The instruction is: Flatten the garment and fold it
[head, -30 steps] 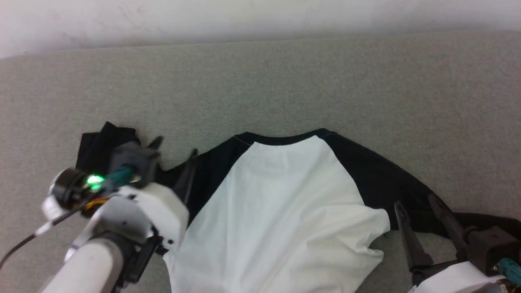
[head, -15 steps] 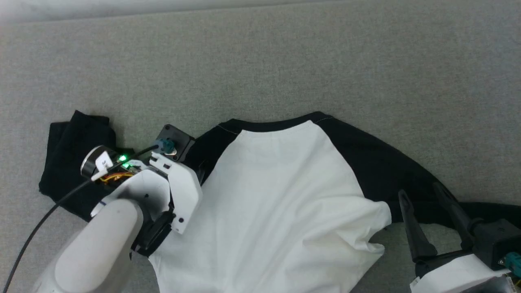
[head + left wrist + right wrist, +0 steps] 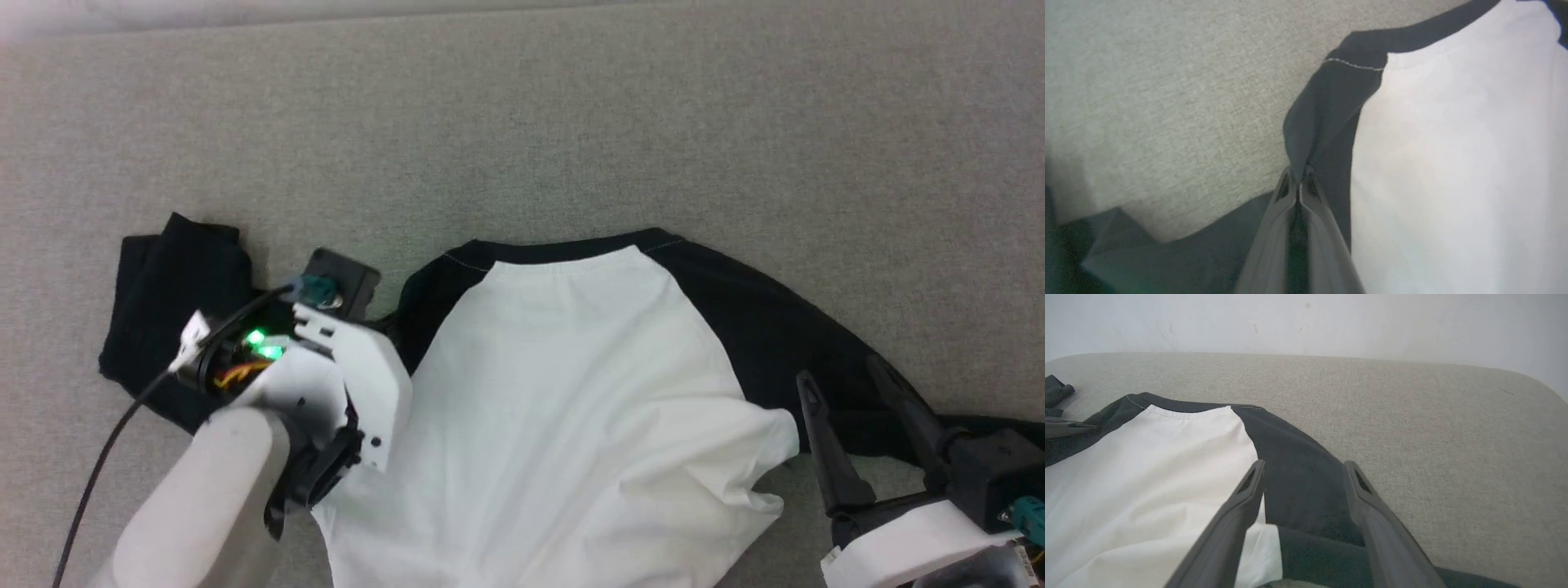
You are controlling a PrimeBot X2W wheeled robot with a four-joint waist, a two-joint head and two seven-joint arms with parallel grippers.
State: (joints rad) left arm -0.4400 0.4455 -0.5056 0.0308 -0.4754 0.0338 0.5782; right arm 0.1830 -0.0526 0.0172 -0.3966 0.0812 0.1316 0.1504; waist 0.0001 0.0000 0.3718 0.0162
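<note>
Evidently to tug it flat, the left gripper (image 3: 1299,175) is clamped on the black shoulder of the shirt (image 3: 571,392), which lies rumpled across the lower frame; the right gripper (image 3: 839,377) hangs open over the other sleeve, lower right.

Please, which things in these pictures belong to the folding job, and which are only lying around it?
Belong to the job:
- the garment, white body with black sleeves
- left gripper, shut on black fabric by the shoulder
- right gripper, open, over the other sleeve

Only around:
- grey cloth surface
- white wall
</note>
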